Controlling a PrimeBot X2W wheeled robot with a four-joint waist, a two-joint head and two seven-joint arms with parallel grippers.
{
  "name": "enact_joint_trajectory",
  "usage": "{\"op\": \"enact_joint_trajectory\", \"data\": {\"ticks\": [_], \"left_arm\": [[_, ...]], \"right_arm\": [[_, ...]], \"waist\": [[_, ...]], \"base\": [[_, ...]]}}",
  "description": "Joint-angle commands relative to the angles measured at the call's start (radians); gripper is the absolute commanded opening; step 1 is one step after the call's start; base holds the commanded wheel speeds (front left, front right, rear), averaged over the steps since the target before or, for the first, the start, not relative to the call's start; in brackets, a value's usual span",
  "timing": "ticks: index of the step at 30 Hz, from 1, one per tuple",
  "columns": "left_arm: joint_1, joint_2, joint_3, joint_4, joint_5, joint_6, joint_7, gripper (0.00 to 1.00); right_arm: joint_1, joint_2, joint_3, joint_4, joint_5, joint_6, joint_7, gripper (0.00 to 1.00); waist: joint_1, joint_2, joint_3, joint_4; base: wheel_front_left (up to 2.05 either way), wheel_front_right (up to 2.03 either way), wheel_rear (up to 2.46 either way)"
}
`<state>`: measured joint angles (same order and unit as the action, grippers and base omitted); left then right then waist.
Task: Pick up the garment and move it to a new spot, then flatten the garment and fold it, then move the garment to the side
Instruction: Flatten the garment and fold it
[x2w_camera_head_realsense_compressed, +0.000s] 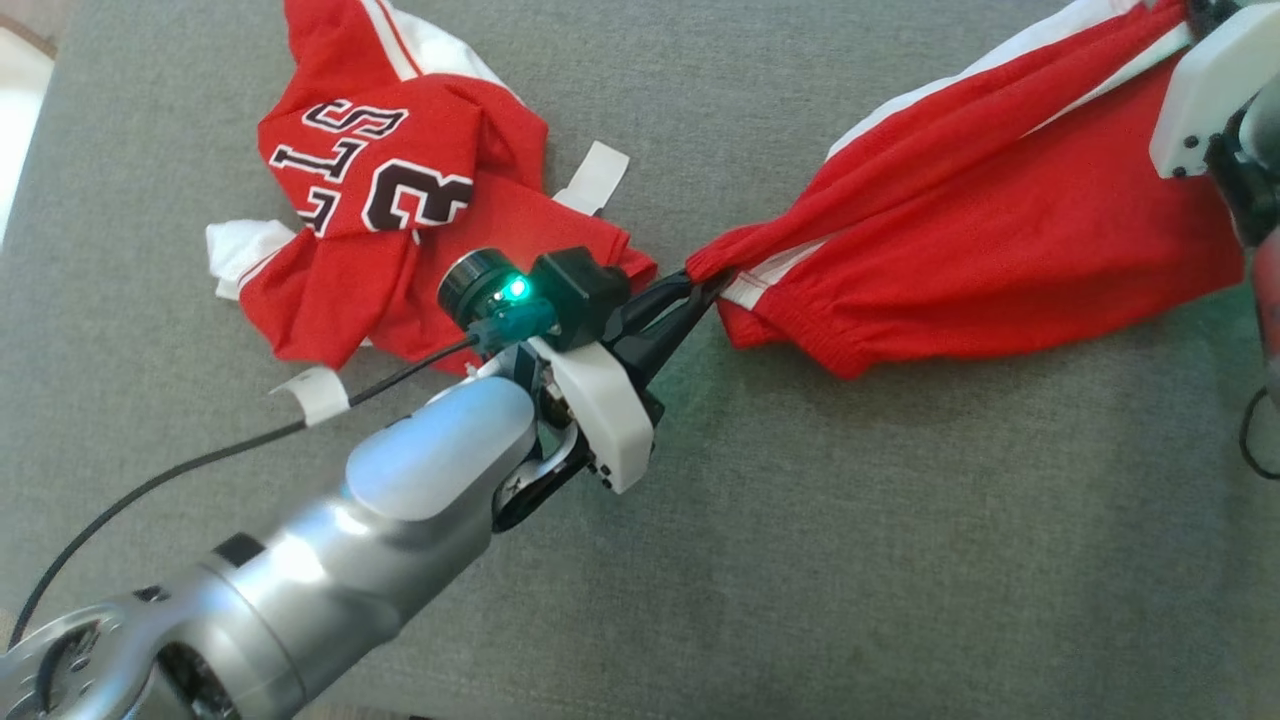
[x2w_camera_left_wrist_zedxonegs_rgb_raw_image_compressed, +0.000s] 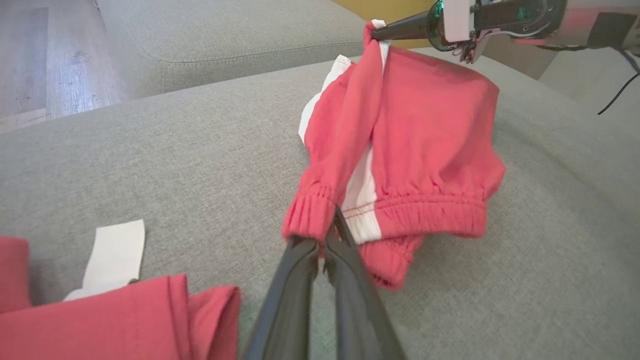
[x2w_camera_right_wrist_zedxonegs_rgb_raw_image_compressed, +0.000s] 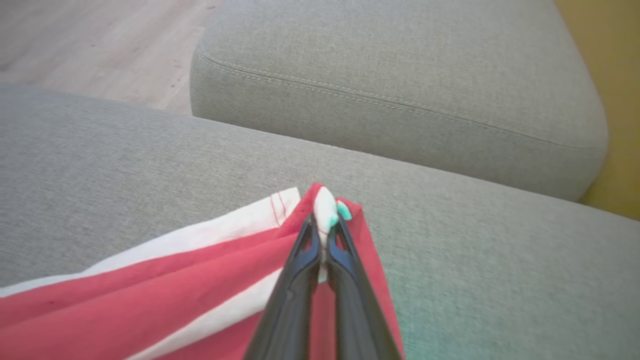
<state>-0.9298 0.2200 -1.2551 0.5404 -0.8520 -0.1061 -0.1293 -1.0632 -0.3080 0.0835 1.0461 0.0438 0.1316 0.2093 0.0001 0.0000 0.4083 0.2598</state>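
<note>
Jaws first: left gripper (x2w_camera_head_realsense_compressed: 697, 288) is pinched narrow on the gathered elastic edge of the shorts (x2w_camera_head_realsense_compressed: 1000, 220). The right gripper (x2w_camera_right_wrist_zedxonegs_rgb_raw_image_compressed: 325, 220) is closed the same way on a far corner of them, with a fold of white and red cloth squeezed between its tips.

- Shorts: red with a white side stripe. They hang as a taut band between the two grippers, off to the right of the jersey (x2w_camera_head_realsense_compressed: 400, 190). Their lower folds sag toward the grey cushion (x2w_camera_head_realsense_compressed: 900, 520); whether they touch it is hard to tell.
- Why held so, as I judge it: two opposite edges are pulled apart to take out the bunching, so the shorts can be carried to a fresh spot and laid flat. The middle is twisted, so the spread is not clean yet.
- Jersey: crumpled on the cushion, just beside the left gripper and apart from the shorts. It looks set aside, not in play.
- White strip (x2w_camera_head_realsense_compressed: 597, 175), perhaps a tag, lies at the jersey's right edge.

Writing:
- Jersey shows "3" in black with white outline, upside down from the head view.
- Block letters sit beyond the number, partly folded under; "S" and "T" are likely, the rest unreadable.
- No lettering shows on the shorts.
</note>
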Motion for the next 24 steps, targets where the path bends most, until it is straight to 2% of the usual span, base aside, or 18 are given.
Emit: {"op": "enact_joint_trajectory", "data": {"ticks": [1,5,6,7,8,9,17,24], "left_arm": [[-0.056,0.009,0.028,-0.006,0.013,-0.007,-0.011,0.0],[-0.066,-0.004,0.023,0.014,0.014,-0.011,-0.019,0.0],[-0.069,-0.007,0.022,0.019,0.014,-0.012,-0.021,0.05],[-0.071,-0.008,0.021,0.024,0.015,-0.013,-0.022,0.25],[-0.073,-0.01,0.021,0.03,0.015,-0.013,-0.024,0.85],[-0.074,-0.011,0.021,0.036,0.016,-0.013,-0.028,1.0],[-0.065,-0.005,0.033,0.074,0.005,-0.006,-0.054,1.0],[-0.033,0.024,0.08,0.094,-0.029,0.023,-0.089,1.0]], "right_arm": [[-0.043,0.017,0.006,-0.015,-0.003,-0.001,-0.027,0.0],[-0.07,0.027,0.01,0.027,0.014,-0.001,-0.062,0.0],[-0.077,0.027,0.012,0.033,0.014,-0.001,-0.077,0.27],[-0.083,0.029,0.007,0.046,0.022,-0.001,-0.083,1.0],[-0.089,0.03,0.004,0.062,0.025,-0.001,-0.081,1.0],[-0.095,0.028,0.004,0.075,0.023,-0.001,-0.081,1.0],[-0.108,0.043,0.007,0.128,0.055,-0.001,-0.134,1.0],[-0.076,0.059,0.049,0.095,0.171,-0.001,-0.234,1.0]], "waist": [[-0.0001,0.0,0.005,0.007],[-0.0001,0.0,0.011,0.017],[-0.0001,0.0,0.012,0.018],[-0.0001,0.0,0.013,0.019],[-0.0001,0.0,0.012,0.019],[-0.0001,0.0,0.011,0.018],[-0.0001,0.0,-0.033,-0.02],[-0.0001,0.0,-0.118,-0.086]], "base": [[0.0,0.0,0.0],[0.0,0.0,0.0],[0.0,0.0,0.0],[0.0,0.0,0.0],[0.0,0.0,0.0],[0.0,0.0,0.0],[0.0,0.0,0.0],[0.0,0.0,0.0]]}}
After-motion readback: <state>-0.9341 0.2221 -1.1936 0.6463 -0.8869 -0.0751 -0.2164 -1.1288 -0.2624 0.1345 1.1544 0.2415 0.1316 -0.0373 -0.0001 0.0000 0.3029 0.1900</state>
